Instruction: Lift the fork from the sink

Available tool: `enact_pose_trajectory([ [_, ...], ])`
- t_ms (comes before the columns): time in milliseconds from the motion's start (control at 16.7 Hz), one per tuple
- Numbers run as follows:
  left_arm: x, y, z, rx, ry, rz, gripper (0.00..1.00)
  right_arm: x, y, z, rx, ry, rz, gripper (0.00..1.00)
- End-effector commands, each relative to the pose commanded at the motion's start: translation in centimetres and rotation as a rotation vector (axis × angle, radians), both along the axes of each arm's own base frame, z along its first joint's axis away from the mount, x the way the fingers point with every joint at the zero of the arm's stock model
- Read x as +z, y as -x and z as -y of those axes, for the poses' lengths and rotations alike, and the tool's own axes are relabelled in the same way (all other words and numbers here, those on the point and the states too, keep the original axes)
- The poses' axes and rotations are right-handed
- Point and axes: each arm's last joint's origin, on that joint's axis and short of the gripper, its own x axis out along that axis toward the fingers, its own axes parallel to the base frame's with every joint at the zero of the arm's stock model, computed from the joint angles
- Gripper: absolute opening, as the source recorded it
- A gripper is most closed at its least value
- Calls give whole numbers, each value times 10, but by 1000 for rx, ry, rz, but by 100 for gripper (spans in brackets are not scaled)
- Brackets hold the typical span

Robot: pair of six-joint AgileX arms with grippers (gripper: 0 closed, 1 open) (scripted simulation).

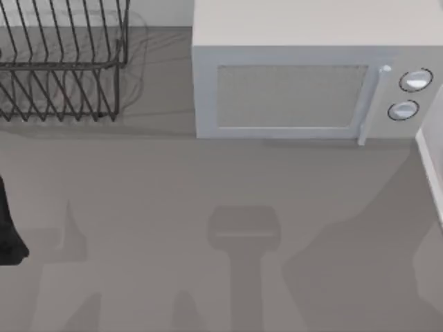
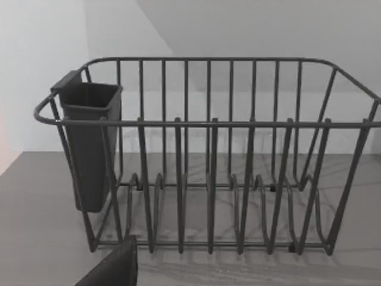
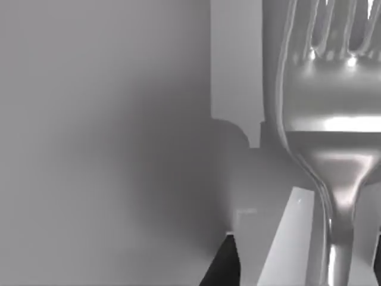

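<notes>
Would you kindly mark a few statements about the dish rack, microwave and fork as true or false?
1. The dark wire dish rack sits at the table's far left. True.
2. A dark plastic cutlery cup hangs on the rack. True.
3. The white microwave has its door wide open. False: the door is shut.
4. The shiny silver metal fork lies in the rack. False: the right wrist view shows it close to the camera, tines pointing away.
5. Plates fill the rack. False: its slots hold nothing.
</notes>
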Motion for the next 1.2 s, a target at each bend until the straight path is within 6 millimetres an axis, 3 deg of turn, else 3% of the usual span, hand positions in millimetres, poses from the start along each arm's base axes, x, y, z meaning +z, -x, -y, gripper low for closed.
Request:
enact_pose_trajectory([
  [120,0,0,0,0,0,0,100,0,0,0,0,0,0,0],
  [540,0,0,0,0,0,0,100,0,0,0,0,0,0,0],
  [600,0,0,0,0,0,0,100,23,-5,-1,-8,1,44,0],
  [720,0,0,0,0,0,0,100,28,-6,0,-8,1,46,0],
  [840,0,0,0,0,0,0,100,46,-10,2,-8,3,51,0],
  [1200,0,0,0,0,0,0,100,138,-9,1,-8,-6,23,0],
])
